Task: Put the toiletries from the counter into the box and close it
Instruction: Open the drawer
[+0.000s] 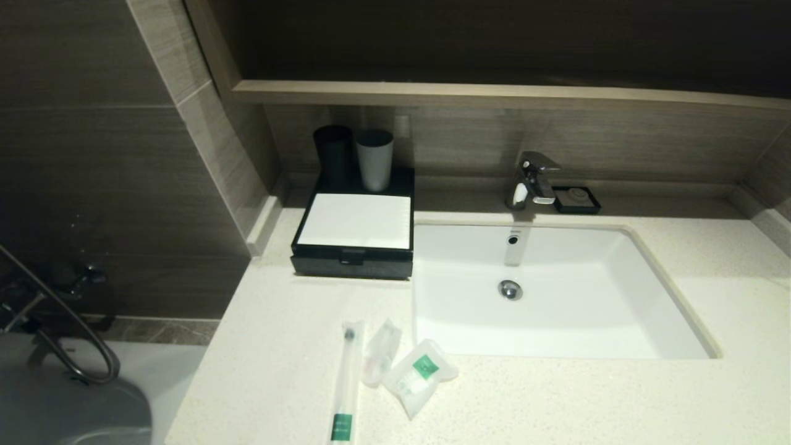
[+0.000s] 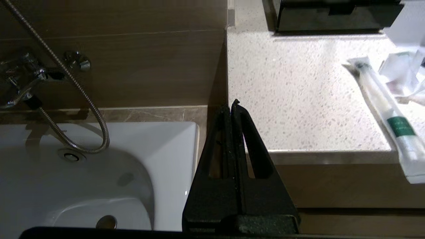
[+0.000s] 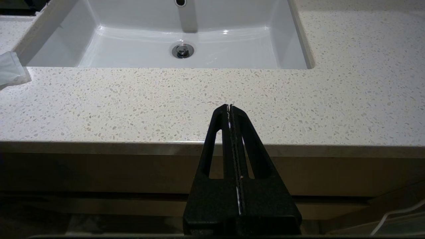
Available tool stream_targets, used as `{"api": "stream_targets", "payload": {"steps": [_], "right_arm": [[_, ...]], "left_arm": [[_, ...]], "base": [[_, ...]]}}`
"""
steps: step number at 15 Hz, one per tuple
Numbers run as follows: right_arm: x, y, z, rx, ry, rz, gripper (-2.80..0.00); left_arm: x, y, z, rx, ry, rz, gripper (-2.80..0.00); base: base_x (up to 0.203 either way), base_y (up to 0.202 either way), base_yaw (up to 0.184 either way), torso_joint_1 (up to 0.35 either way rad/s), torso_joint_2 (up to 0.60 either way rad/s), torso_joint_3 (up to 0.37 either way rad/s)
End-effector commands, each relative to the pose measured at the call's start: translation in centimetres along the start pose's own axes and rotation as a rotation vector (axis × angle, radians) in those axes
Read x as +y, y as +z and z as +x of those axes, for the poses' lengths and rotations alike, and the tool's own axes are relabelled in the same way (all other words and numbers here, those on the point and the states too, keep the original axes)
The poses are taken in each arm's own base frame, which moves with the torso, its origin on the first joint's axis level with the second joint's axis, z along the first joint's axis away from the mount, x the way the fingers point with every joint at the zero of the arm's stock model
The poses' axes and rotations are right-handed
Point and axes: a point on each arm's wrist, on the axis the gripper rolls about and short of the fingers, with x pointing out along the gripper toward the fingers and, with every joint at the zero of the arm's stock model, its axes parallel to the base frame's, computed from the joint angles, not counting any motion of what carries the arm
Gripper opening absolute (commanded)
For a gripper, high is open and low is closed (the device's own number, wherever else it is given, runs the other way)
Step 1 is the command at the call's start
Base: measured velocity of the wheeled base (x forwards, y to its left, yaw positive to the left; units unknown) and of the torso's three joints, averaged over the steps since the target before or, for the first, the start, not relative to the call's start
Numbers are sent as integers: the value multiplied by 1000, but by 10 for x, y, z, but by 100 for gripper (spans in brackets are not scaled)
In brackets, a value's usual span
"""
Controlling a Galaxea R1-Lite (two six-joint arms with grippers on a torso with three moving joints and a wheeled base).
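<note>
Three clear sachets lie on the cream speckled counter (image 1: 556, 395) in front of the sink's left corner: the long toothbrush pack (image 1: 346, 383) with a green label, the small plain one (image 1: 381, 352), and the squarish green-labelled one (image 1: 420, 374). The black box (image 1: 355, 230) with a white top panel stands behind them, its front drawer shut. Neither gripper shows in the head view. My left gripper (image 2: 231, 104) is shut and empty, off the counter's front left corner; the toothbrush pack (image 2: 386, 113) lies to its side. My right gripper (image 3: 229, 107) is shut and empty, before the counter's front edge.
A black cup (image 1: 334, 154) and a grey cup (image 1: 374, 157) stand on the box's rear. The white inset sink (image 1: 642, 296) with a chrome tap (image 1: 531, 179) lies right of the box. A small black soap dish (image 1: 576, 199) sits by the tap. A bathtub (image 2: 99, 172) lies left.
</note>
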Motion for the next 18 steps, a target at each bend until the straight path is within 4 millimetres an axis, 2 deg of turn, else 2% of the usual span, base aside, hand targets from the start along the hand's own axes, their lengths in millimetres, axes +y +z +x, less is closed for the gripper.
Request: {"api": "stream_targets", "payload": {"steps": [1,7,12,18], "right_arm": [[0,0,0,1,0,0,-280],[0,0,0,-1,0,0,-280],[0,0,0,0,0,0,-280],[0,0,0,1,0,0,-280]], "left_arm": [[1,13,-4,-38,-2,-12,-280],[1,33,-11,-23,-44,-22,-280],[4,62,18,113,-58,-112,-280],[7,93,64,258,-91,-144,-280]], "base": [[0,0,0,0,0,0],[0,0,0,0,0,0],[0,0,0,0,0,0],[0,0,0,0,0,0]]}}
